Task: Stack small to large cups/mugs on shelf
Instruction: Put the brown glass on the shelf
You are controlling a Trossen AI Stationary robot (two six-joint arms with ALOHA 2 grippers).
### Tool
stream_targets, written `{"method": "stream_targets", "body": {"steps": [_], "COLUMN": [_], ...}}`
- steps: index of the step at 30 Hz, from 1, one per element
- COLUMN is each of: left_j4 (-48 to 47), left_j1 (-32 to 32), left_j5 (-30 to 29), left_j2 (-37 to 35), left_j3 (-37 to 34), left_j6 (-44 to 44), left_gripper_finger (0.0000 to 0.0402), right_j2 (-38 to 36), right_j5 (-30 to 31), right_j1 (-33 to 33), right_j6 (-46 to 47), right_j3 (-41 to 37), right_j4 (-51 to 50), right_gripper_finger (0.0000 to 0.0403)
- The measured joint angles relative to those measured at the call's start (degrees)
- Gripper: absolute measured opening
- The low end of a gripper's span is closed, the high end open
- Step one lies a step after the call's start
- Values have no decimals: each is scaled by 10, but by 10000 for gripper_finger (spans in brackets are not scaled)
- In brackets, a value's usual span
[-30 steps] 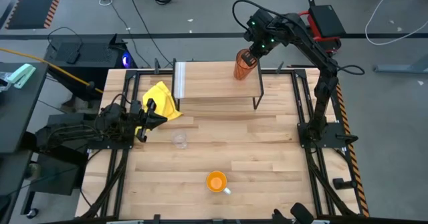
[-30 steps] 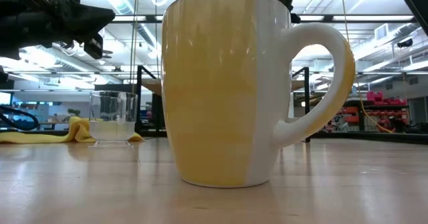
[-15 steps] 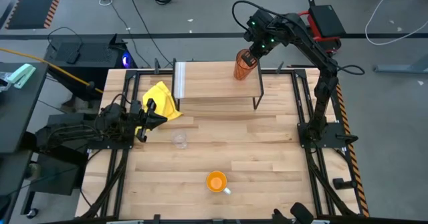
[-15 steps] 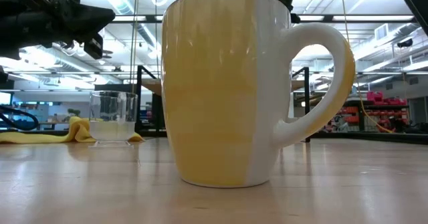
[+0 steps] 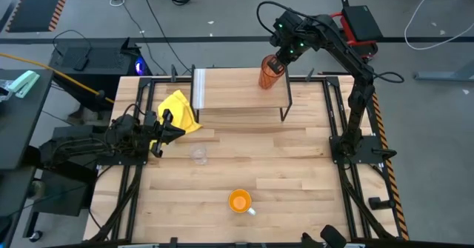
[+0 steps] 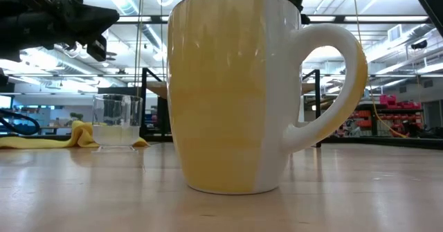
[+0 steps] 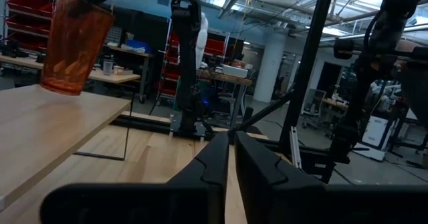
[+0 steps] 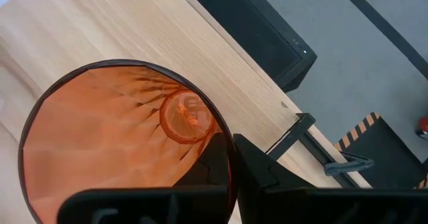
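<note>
The orange mug (image 5: 239, 200) stands at six o'clock on the table (image 5: 311, 174), its hollow showing nothing inside, and the clear glass cup (image 5: 198, 155) sits apart toward nine, likewise with nothing seen in it. Beside the yellow cloth (image 5: 178, 109), the left gripper (image 5: 169, 127) waits with fingers pressed together. At one o'clock, the right gripper (image 5: 278, 61) pinches the rim of the tilted amber tumbler (image 5: 269, 73) over the shelf (image 5: 237, 92).
</note>
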Motion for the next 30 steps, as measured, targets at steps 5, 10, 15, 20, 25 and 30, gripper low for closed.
{"method": "stream_targets", "body": {"steps": [5,10,15,20,25,30], "left_j4": [0,0,0,0,0,0], "left_j1": [0,0,0,0,0,0], "left_j5": [0,0,0,0,0,0], "left_j2": [0,0,0,0,0,0], "left_j3": [0,0,0,0,0,0], "left_j6": [0,-1,-2,-2,2,10], "left_gripper_finger": [28,26,33,35,28,26], "right_j2": [0,-1,-4,-4,-15,-19], "right_j5": [0,-1,-5,-8,3,8], "right_j1": [0,0,-5,-14,-20,-23], "right_j6": [0,-5,-15,-17,-20,-16], "right_j3": [0,-10,-45,-48,-49,-50], "right_j4": [0,2,8,6,-5,-5], "right_gripper_finger": [8,8,8,8,10,26]}}
